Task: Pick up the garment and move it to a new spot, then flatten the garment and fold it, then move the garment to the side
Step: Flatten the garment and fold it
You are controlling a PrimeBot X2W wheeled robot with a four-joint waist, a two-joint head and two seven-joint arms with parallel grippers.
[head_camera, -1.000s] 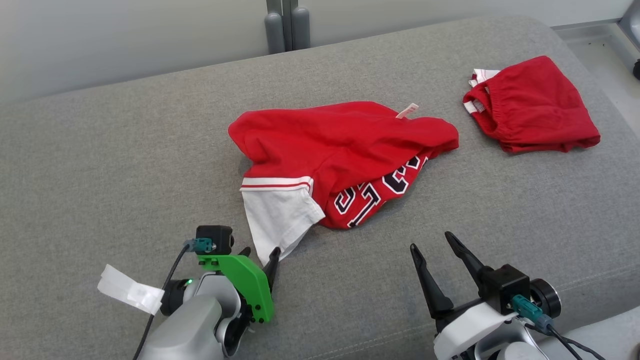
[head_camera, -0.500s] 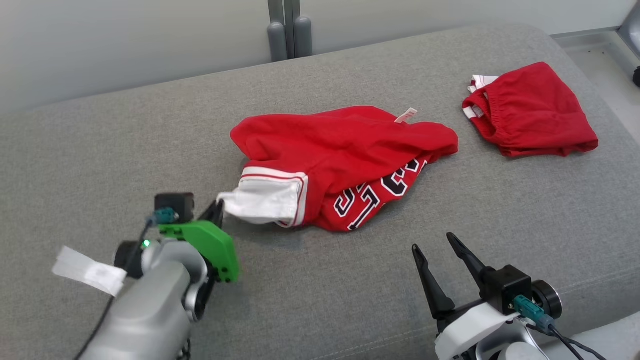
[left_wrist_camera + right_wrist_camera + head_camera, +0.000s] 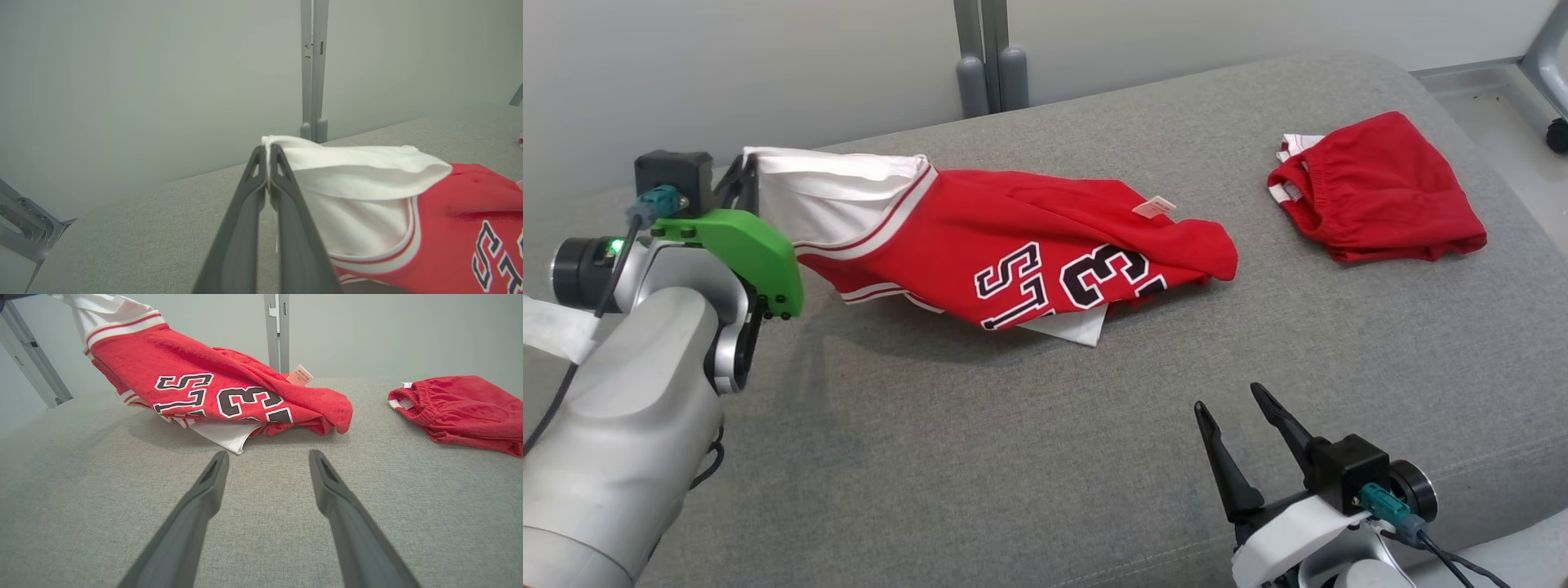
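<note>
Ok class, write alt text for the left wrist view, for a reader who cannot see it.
The left gripper, shut, pinches the white sleeve of a red jersey with black-and-white lettering, holding that end up off a grey fabric cushion. A pale wall and a grey upright post stand behind.

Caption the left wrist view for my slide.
Left gripper shut on the white sleeve of a red lettered jersey, holding it raised above the grey cushion.

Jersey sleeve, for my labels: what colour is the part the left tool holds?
White sleeve, with red-striped trim; clearest in the left wrist view.
</note>
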